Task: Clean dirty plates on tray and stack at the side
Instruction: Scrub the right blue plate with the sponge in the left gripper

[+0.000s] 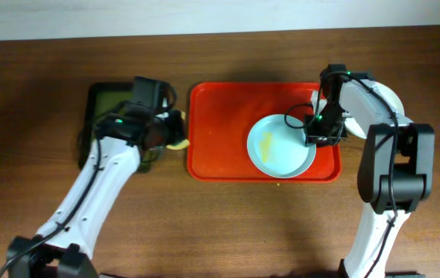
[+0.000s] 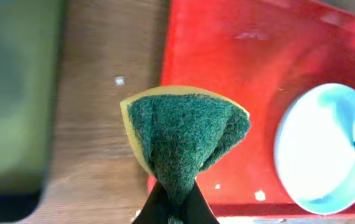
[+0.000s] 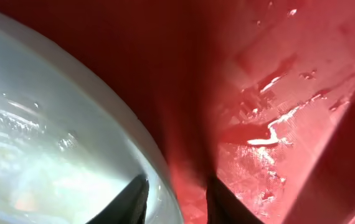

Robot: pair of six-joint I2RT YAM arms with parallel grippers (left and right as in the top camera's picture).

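Fingers of right gripper (image 3: 177,182): narrow, astride the right rim of plate (image 1: 278,147); clamped or not, cannot tell. Lies flat in tray (image 1: 220,131), pale blue, with yellow smear. Seems light, stiff, wet and slippery; best taken at rim. Left gripper (image 2: 179,202): closed on sponge (image 2: 184,134), above tray's left edge.

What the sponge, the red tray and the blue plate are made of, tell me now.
The sponge looks like yellow foam under a coarse green fibrous scouring layer, matt, and it folds softly where pinched. The red tray is probably moulded plastic: it is glossy, with wet highlights in the right wrist view. The blue plate is smooth and shiny. It could be glazed ceramic or melamine; the look leaves that open.
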